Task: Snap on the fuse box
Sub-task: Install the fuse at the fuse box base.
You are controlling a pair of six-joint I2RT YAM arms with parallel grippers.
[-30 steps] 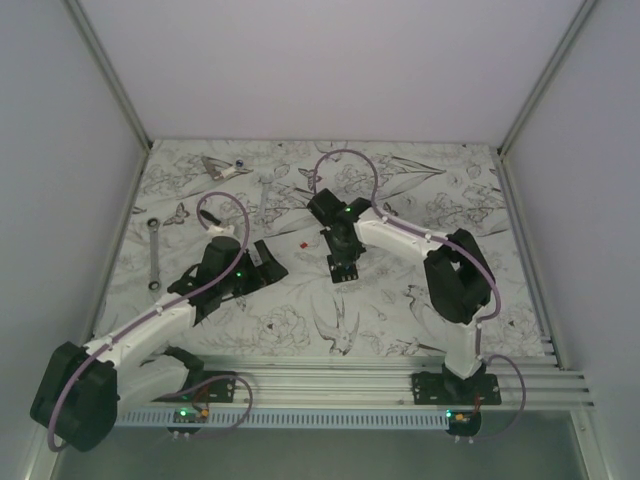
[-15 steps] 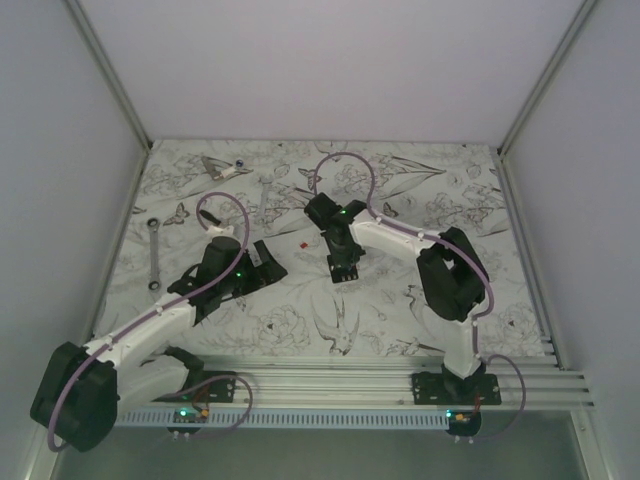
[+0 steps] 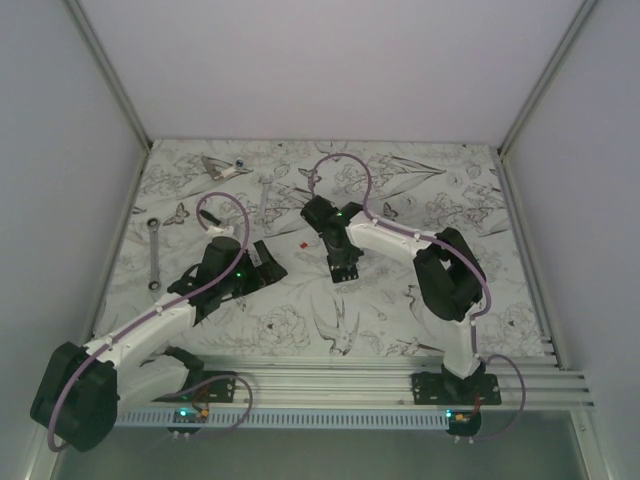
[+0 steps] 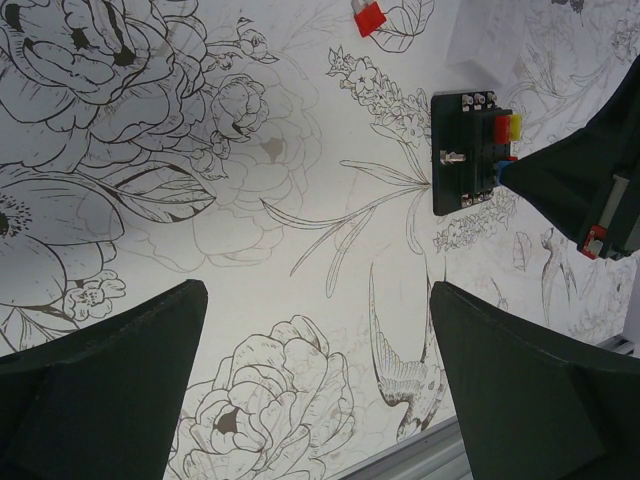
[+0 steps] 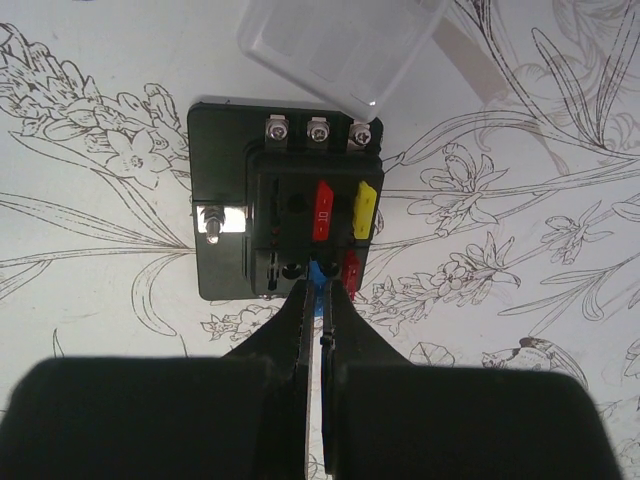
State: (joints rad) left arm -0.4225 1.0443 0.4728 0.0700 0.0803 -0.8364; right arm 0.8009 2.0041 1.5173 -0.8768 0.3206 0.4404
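The fuse box (image 5: 230, 230) is a small black block lying flat on the flower-patterned table, with a red and a yellow fuse in its slots. It also shows in the left wrist view (image 4: 460, 150) and the top view (image 3: 344, 270). My right gripper (image 5: 320, 285) is at the box's near edge, its jaws almost closed on a small blue fuse (image 5: 322, 272) at the box's near row. A clear plastic cover (image 5: 340, 50) lies just beyond the box. My left gripper (image 4: 315, 300) is open and empty, left of the box, over bare table.
A loose red fuse (image 4: 368, 17) lies on the table beyond the box. Metal wrenches (image 3: 155, 255) lie at the left and back (image 3: 265, 195), and a metal tool (image 3: 222, 167) lies at the back left. Walls enclose the table.
My right arm's wrist has shifted slightly to the left and back while the gripper stays at the fuse box. The left arm has not moved.
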